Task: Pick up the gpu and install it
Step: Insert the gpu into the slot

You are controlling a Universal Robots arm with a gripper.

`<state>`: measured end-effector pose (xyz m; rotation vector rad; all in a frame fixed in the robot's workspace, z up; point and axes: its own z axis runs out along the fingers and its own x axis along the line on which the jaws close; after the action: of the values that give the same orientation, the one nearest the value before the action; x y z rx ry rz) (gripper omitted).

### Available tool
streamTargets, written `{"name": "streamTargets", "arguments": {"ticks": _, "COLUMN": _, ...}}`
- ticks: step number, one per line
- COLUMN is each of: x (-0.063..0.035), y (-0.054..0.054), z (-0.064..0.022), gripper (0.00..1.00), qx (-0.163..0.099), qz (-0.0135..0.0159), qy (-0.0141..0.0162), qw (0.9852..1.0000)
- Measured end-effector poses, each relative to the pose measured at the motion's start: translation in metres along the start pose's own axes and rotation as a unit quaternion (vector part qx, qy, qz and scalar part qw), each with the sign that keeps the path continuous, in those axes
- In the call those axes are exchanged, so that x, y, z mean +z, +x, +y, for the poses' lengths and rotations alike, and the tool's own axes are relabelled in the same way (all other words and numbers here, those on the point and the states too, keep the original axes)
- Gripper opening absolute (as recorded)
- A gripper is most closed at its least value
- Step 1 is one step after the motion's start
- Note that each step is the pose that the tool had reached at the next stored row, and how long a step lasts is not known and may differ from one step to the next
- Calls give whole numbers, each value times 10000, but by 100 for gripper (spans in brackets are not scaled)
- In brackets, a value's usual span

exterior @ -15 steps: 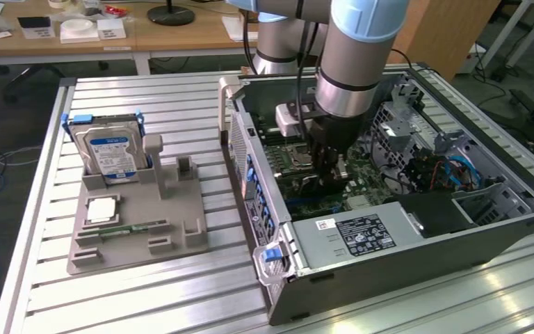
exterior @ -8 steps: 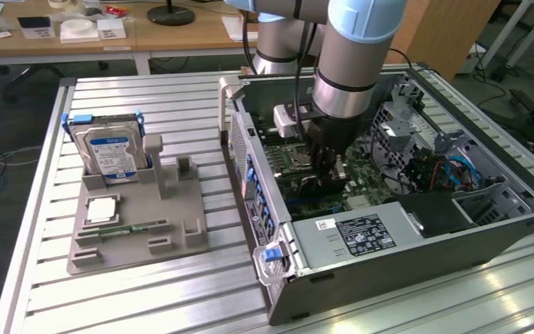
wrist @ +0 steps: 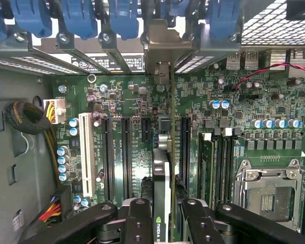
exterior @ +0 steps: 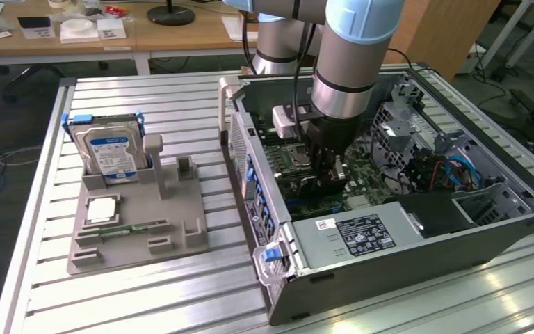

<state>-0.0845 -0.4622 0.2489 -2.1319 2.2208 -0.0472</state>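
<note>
Wrist view: gripper (wrist: 162,216) clamped on gpu (wrist: 161,178) edge-on over motherboard (wrist: 142,132) slots at frame centre; install step, seating wants straight alignment with slot.

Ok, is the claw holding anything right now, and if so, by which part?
Yes. The claw is shut on the gpu, gripping the card's upper edge between its fingers, with the card standing on edge over the motherboard inside the computer case.

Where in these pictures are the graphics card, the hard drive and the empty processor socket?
graphics card (wrist: 162,178): wrist view, its thin edge between the gripper fingers.
hard drive (exterior: 111,149): exterior view, its blue-labelled face.
processor socket (wrist: 267,195): wrist view, its dark centre.
</note>
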Motion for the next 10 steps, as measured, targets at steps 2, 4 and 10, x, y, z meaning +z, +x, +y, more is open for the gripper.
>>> {"name": "streamTargets", "arguments": {"ticks": 2, "x": 0, "y": 0, "z": 0, "gripper": 26, "qx": 0, "qz": 0, "qy": 0, "qw": 10000}}
{"name": "streamTargets", "arguments": {"ticks": 4, "x": 0, "y": 0, "z": 0, "gripper": 26, "qx": 0, "qz": 0, "qy": 0, "qw": 10000}}
{"name": "streamTargets", "arguments": {"ticks": 10, "x": 0, "y": 0, "z": 0, "gripper": 26, "qx": 0, "qz": 0, "qy": 0, "qw": 10000}}
